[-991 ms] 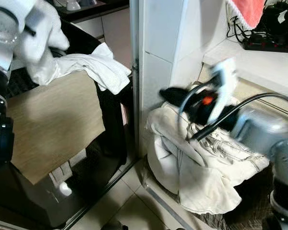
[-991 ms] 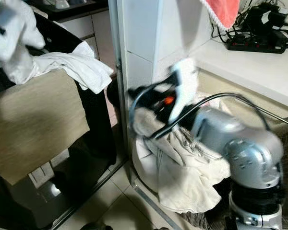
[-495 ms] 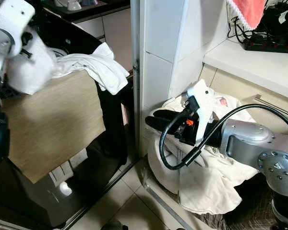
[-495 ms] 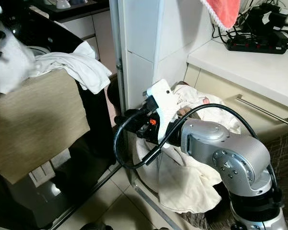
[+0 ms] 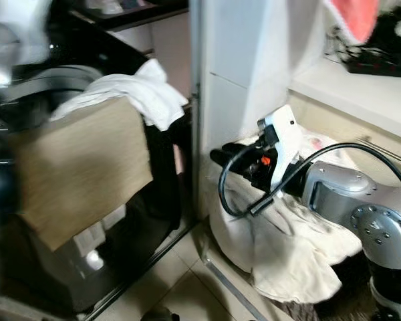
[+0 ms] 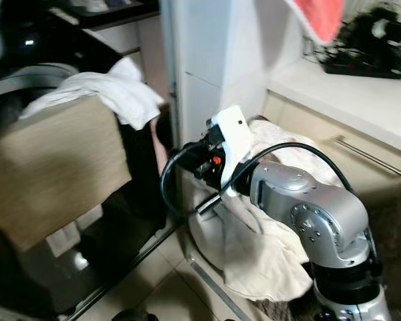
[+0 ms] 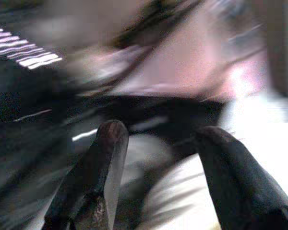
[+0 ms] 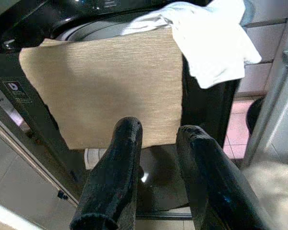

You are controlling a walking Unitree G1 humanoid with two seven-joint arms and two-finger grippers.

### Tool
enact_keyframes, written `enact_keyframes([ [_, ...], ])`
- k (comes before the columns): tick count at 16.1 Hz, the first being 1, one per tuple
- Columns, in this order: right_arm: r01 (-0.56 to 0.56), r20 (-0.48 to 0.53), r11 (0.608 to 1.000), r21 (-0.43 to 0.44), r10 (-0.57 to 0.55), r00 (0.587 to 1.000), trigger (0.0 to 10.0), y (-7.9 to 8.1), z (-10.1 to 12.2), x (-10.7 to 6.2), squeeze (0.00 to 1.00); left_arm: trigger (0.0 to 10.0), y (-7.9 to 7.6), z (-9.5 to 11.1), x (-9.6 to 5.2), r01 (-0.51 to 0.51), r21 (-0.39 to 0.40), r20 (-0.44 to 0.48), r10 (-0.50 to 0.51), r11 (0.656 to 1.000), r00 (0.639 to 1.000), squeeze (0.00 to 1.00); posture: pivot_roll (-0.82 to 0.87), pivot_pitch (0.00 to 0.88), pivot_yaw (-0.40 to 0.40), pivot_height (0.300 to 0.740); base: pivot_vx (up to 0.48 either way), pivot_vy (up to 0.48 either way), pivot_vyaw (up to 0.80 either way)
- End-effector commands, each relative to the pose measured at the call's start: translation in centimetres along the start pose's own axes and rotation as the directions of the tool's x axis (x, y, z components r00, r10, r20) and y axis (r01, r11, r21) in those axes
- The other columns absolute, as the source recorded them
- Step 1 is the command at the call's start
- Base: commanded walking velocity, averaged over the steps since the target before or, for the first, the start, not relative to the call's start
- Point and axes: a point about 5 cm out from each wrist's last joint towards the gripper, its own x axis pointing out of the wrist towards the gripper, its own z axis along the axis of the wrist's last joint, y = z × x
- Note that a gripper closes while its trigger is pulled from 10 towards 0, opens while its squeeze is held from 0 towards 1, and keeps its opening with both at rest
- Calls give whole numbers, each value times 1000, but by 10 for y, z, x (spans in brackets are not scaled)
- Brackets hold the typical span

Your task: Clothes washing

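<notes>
Head views: right claw (image 5: 220,156) hovers empty over the clothes pile (image 5: 291,257); a white garment (image 5: 130,93) drapes the washer (image 8: 33,19). Right wrist view shows its fingers (image 8: 113,177) parted. Left claw (image 7: 156,139) looks released, blurry.

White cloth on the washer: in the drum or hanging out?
Hanging out. The white cloth drapes over the washer's rim, above a tan cloth hanging down the front. How much lies inside is hidden.

White pillar (image 5: 234,73) blocks your straight path between laundry pile (image 5: 287,247) and washer (image 8: 33,19); tan cloth (image 5: 80,167) and white garment (image 5: 137,93) drape washer rim.
</notes>
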Motion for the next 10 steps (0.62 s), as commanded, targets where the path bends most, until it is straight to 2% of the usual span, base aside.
enact_keyframes([
  [1,27,17,1000,-7,-27,1000,10000,-3,4,0,0,10000,-20,11,6,170,-31,58,-168,985,984,0,-35,0,29,740,0,0,0],
  [2,24,4,1000,-14,-24,1000,10000,-1,1,1,0,10000,-38,6,13,231,-9,39,-231,973,972,0,-39,0,32,740,0,0,0],
  [3,21,-1,1000,-17,-21,1000,10000,0,0,1,0,10000,-45,3,16,242,15,18,-242,970,970,0,-42,0,34,740,0,0,0],
  [4,20,-7,1000,-22,-20,1000,10000,2,-2,1,0,10000,-56,-3,22,242,43,-10,-242,969,970,0,-42,0,34,740,0,0,0],
  [5,25,-3,999,-31,-25,1000,10000,3,-3,1,0,10000,-62,-6,25,219,92,-22,-218,971,976,0,-54,0,44,740,0,0,0],
  [6,39,2,999,-38,-39,999,10000,3,-4,1,0,10000,-67,-11,27,206,109,-35,-204,972,978,0,-54,0,44,740,0,0,0],
  [7,57,1,997,-47,-57,998,10000,3,-7,0,0,10000,-73,-15,29,200,98,-29,-198,975,980,247,-68,0,51,740,0,0,0],
  [8,68,-3,996,-53,-68,998,10000,3,-9,0,0,10000,-76,-18,31,172,94,-31,-170,981,985,1000,-75,0,52,740,0,0,0],
  [10,78,-11,996,-47,-78,997,10000,5,-13,-1,0,10000,-82,-24,34,128,116,-44,-123,985,991,1000,-85,0,52,740,0,0,0],
])
